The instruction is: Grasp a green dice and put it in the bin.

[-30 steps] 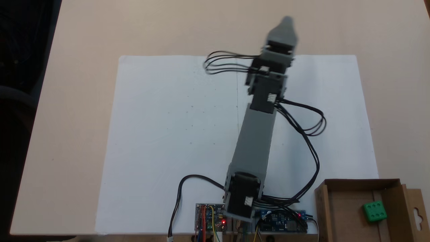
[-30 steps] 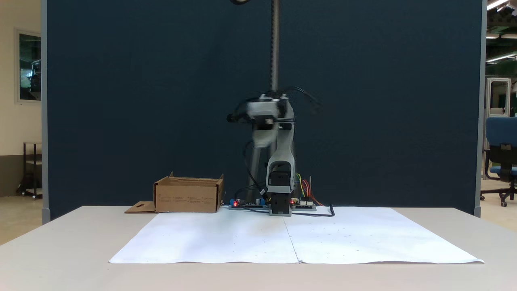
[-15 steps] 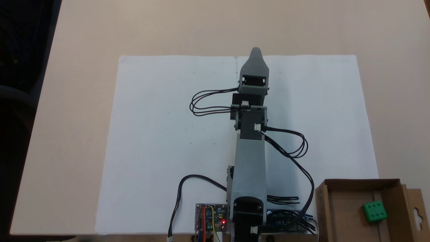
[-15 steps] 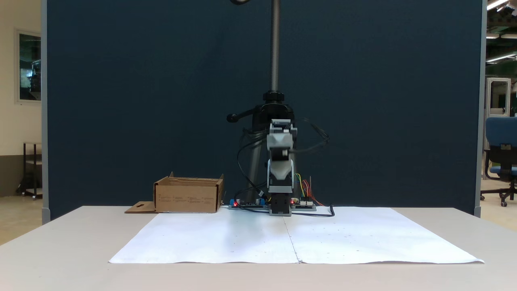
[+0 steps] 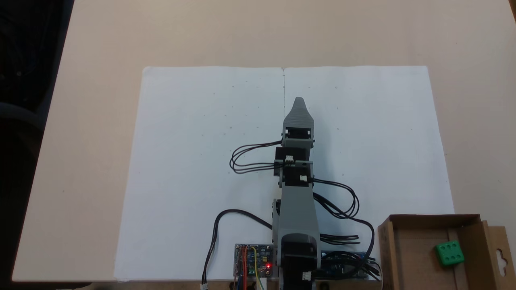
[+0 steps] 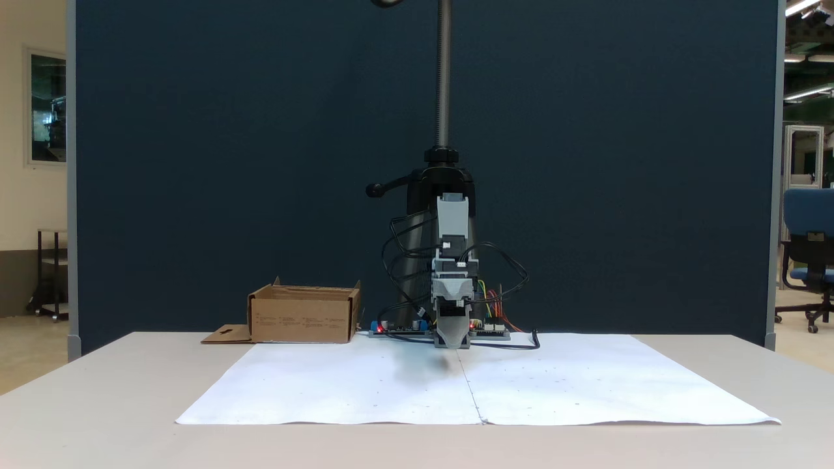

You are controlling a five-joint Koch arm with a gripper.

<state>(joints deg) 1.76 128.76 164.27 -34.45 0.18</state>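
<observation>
A: We see the small bright green plastic dice (image 5: 449, 253) lying inside the shallow brown cardboard bin (image 5: 411, 257), at the counter's (image 5: 258, 36) near right corner in a fixed view.

B: And the grey gripper (image 5: 298, 101)?

A: It hangs low over the white paper sheet (image 5: 193, 161), well apart from the bin. It is partly open.

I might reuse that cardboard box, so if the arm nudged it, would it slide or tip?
The cardboard box would probably slide rather than tip: it sits low and wide on the table. It looks light, holding a green dice. Its open flap would likely flex.
</observation>
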